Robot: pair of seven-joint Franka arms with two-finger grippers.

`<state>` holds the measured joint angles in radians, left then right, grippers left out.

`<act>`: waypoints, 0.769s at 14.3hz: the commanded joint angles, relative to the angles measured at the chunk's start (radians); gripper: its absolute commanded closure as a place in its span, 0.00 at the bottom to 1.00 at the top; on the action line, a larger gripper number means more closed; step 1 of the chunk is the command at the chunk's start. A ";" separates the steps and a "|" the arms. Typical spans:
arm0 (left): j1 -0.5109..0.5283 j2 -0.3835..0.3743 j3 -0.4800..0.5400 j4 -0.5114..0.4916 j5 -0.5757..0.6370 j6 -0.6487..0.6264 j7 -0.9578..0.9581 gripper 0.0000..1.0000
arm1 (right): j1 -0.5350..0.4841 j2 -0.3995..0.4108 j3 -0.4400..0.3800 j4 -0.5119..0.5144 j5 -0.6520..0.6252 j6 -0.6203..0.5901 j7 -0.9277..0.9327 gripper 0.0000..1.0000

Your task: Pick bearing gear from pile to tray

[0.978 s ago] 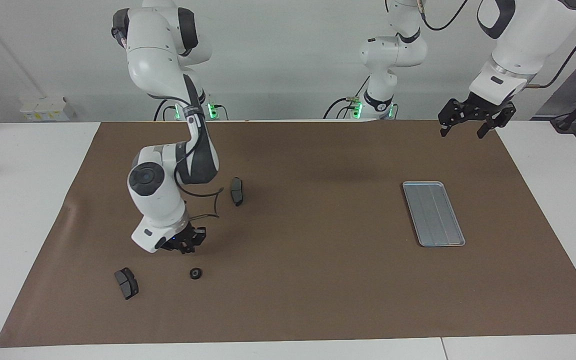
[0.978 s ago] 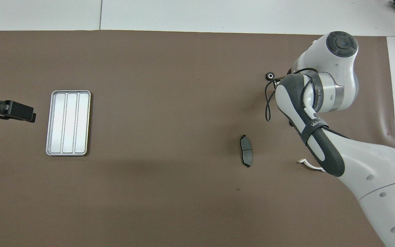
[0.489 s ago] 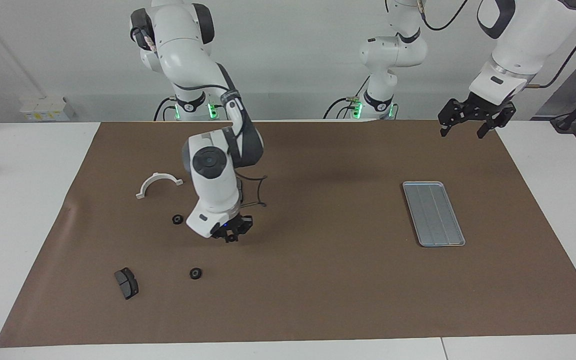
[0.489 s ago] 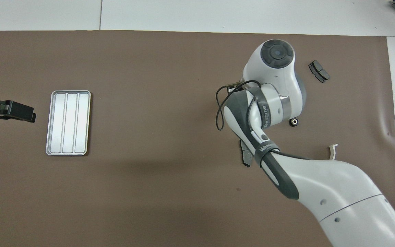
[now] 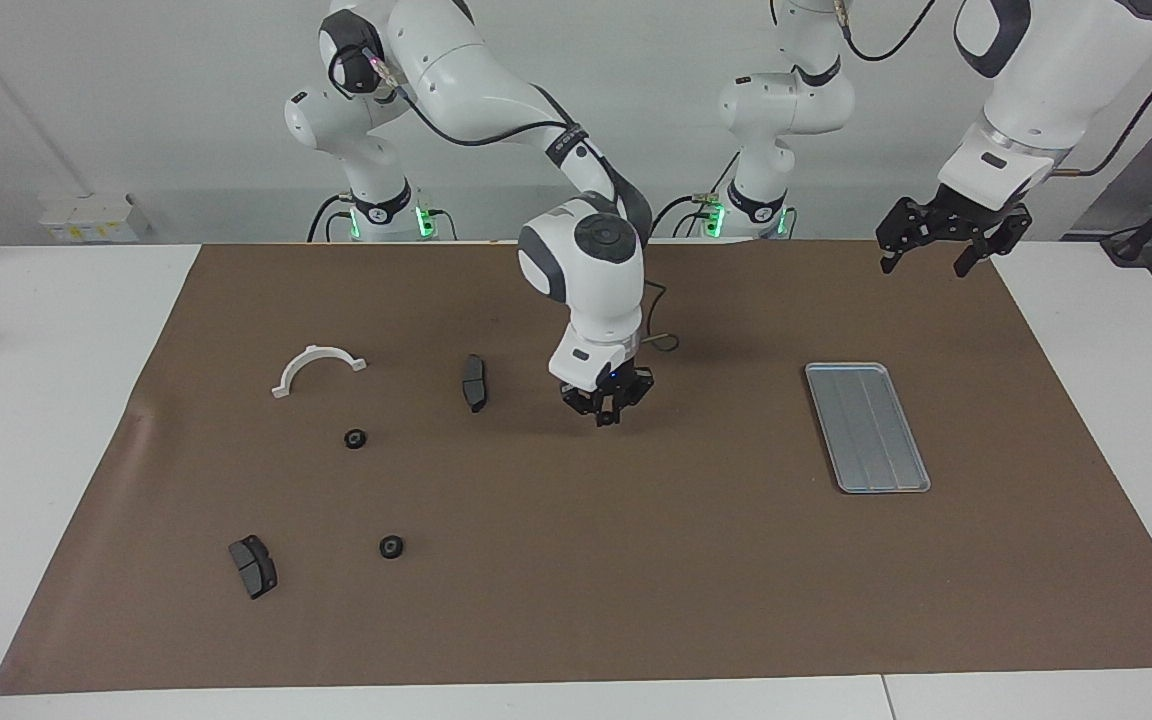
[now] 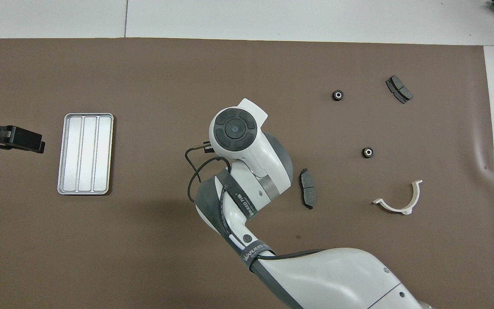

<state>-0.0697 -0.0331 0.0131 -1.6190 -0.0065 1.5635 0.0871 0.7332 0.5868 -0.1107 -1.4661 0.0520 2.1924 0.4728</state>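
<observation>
The right gripper [image 5: 604, 405] has swung from the pile toward the tray [image 5: 866, 428], now at its 3 o'clock in the facing view. Its fingertips are pinched together (on a tiny gear? I cannot tell). One loose gear [image 5: 355, 438] stays at its 9 o'clock. The left gripper [image 5: 941, 245] waits with its fingers apart.

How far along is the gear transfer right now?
Done: nothing visible yet; the ridged silver-grey metal tray holds no parts. In hand: the right gripper is shut above the brown mat, between pile and tray; whether it holds a gear is too small to tell. Left: two small black round gears lie on the mat. The left gripper waits open, raised.
</observation>
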 commanded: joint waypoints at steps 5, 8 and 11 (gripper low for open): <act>-0.007 -0.062 -0.002 -0.149 -0.006 0.175 -0.013 0.00 | 0.074 0.022 0.003 -0.029 -0.008 0.081 0.024 1.00; -0.009 -0.071 -0.005 -0.228 -0.007 0.322 -0.032 0.00 | 0.083 0.021 0.003 -0.033 -0.003 0.081 0.026 0.76; -0.066 -0.039 -0.009 -0.332 -0.007 0.479 -0.067 0.00 | 0.080 0.021 0.006 -0.030 -0.001 0.082 0.027 0.24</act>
<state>-0.0783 -0.0575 -0.0004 -1.8469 -0.0068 1.9284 0.0670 0.8180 0.6142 -0.1096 -1.4812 0.0523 2.2479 0.4800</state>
